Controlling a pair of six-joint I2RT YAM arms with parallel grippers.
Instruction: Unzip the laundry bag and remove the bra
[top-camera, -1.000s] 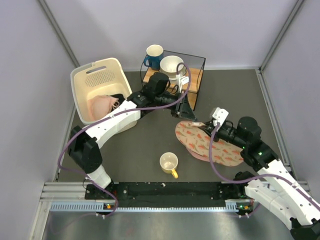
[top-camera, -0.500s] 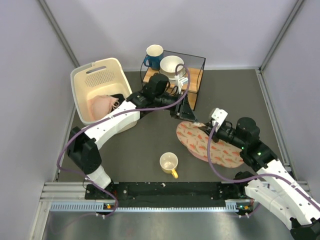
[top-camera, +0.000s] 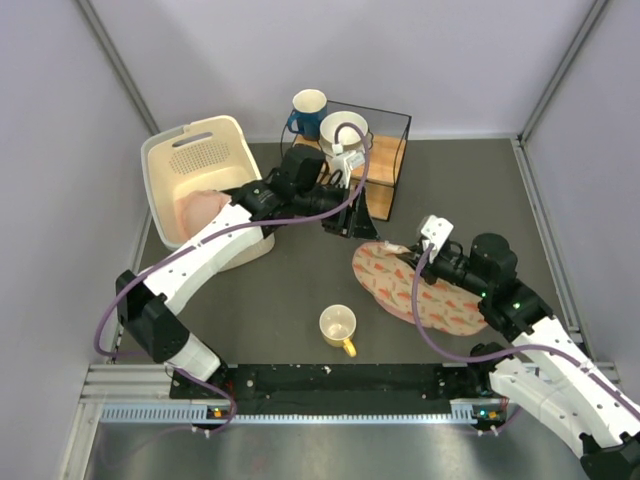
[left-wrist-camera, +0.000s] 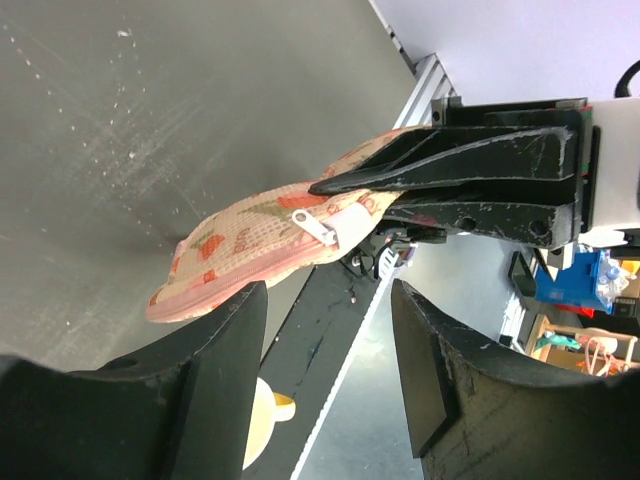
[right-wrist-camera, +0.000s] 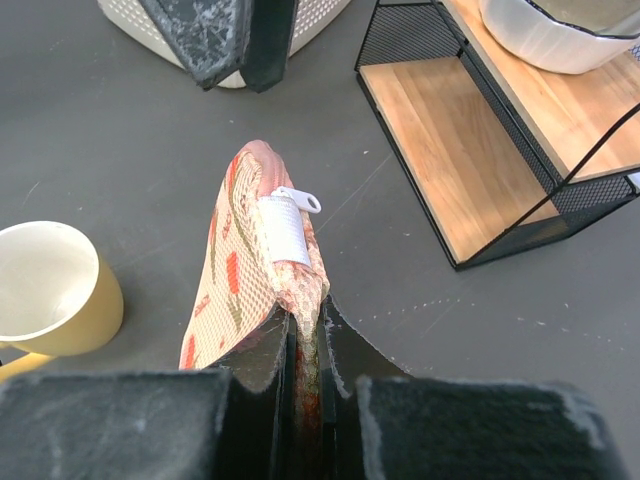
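Table (top-camera: 290, 290): 1 laundry bag (top-camera: 385, 275), 1 bra (top-camera: 200, 208) prob.

Dark grey table (top-camera: 300, 290), scuffed. I count three items on it for sure.
- Cream laundry basket (top-camera: 200, 155) at far left corner.
- Black wire shelf (top-camera: 388, 158) with wooden board, at far edge near middle.
- Yellow mug (top-camera: 338, 326) upright, close to near edge, about centre.
- Laundry bag (top-camera: 400, 285) right of centre, between shelf and near edge. Held up off table by my right gripper.
- Blue mug (top-camera: 305, 112) at shelf's left end. Can't tell from my views whether it sits on table or board.
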